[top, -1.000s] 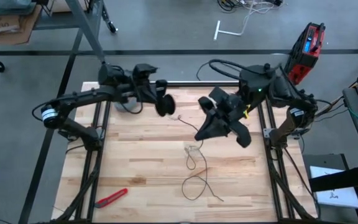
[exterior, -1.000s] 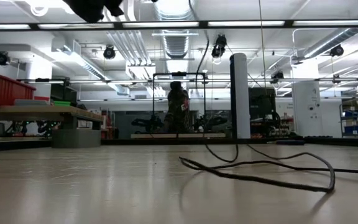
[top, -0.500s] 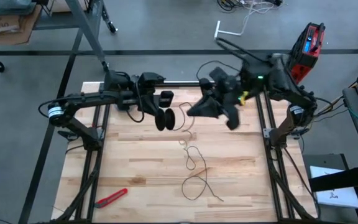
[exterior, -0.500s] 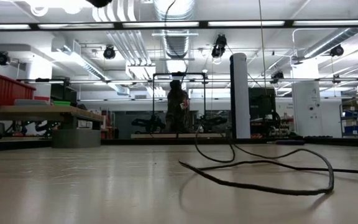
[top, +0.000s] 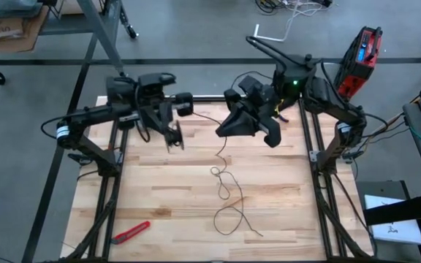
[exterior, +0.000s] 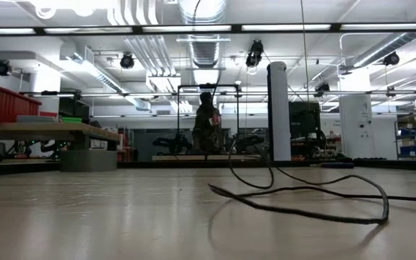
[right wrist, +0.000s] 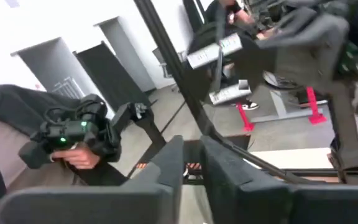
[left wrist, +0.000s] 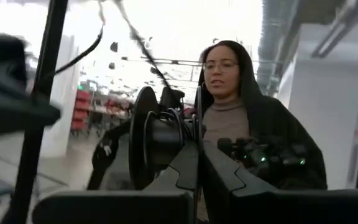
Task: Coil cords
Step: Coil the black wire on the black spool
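While the left gripper (top: 174, 139) hangs above the table's far-left quarter, its fingers (left wrist: 219, 171) clamp the small black reel (left wrist: 156, 144); the left wrist view shows the reel edge-on with a few turns of black cord already on its hub. From the reel a thin cord (top: 221, 152) runs toward 3 o'clock and up to the right gripper (top: 245, 130), raised over the far centre of the table (top: 159, 190). In the right wrist view that gripper's fingers (right wrist: 166, 168) stand nearly together with a narrow gap; whether the cord is pinched between them I cannot tell.

Progress, judged: early. Only a small part looks wound. Most of the cord lies loose on the wood toward 6 o'clock of the right gripper, in two or three slack loops (top: 229, 186) trailing to a free end (top: 260, 234) near the front edge. The low view confirms a loop (exterior: 302, 195) lying flat.

Remaining: draw in and wind the slack.

A red-handled tool (top: 131, 232) lies at the front left, well apart.
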`<state>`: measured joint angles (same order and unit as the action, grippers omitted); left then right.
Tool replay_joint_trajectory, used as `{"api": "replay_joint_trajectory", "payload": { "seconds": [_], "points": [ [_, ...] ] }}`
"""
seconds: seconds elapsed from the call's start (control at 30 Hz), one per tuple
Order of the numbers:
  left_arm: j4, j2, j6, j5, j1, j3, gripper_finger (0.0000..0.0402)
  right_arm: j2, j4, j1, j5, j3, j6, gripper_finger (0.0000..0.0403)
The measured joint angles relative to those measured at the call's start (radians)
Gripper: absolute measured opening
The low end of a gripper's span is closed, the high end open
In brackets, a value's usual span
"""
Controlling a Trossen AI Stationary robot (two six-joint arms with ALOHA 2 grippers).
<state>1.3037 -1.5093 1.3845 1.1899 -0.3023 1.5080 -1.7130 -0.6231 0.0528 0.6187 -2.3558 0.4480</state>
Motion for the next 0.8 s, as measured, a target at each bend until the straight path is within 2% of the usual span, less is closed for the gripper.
{"api": "replay_joint_trajectory", "payload": {
  "seconds": [0.23, 0.43, 0.5, 0.67, 0.73, 0.8],
  "points": [
    [-0.002, 0.0, 0.002, -0.03, -0.033, 0.128, 0.0, -0.002, -0.099, 0.0, -0.098, 0.0, -0.013, 0.0132],
    [-0.003, 0.0, -0.034, -0.055, -0.053, 0.217, 0.0, -0.003, -0.145, 0.0, -0.153, 0.002, -0.05, 0.0162],
    [-0.006, 0.0, -0.063, -0.094, -0.061, 0.24, 0.0, -0.003, -0.216, -0.004, -0.236, 0.003, -0.079, 0.0164],
    [-0.072, 0.0, -0.157, -0.194, -0.102, 0.293, 0.0, -0.037, -0.418, -0.054, -0.6, 0.027, -0.212, 0.0165],
    [-0.133, 0.0, -0.179, -0.195, -0.124, 0.315, 0.0, -0.08, -0.428, -0.06, -0.633, 0.057, -0.215, 0.0165],
    [-0.193, 0.0, -0.199, -0.179, -0.145, 0.332, 0.0, -0.124, -0.395, -0.061, -0.578, 0.095, -0.212, 0.0165]
  ]
}}
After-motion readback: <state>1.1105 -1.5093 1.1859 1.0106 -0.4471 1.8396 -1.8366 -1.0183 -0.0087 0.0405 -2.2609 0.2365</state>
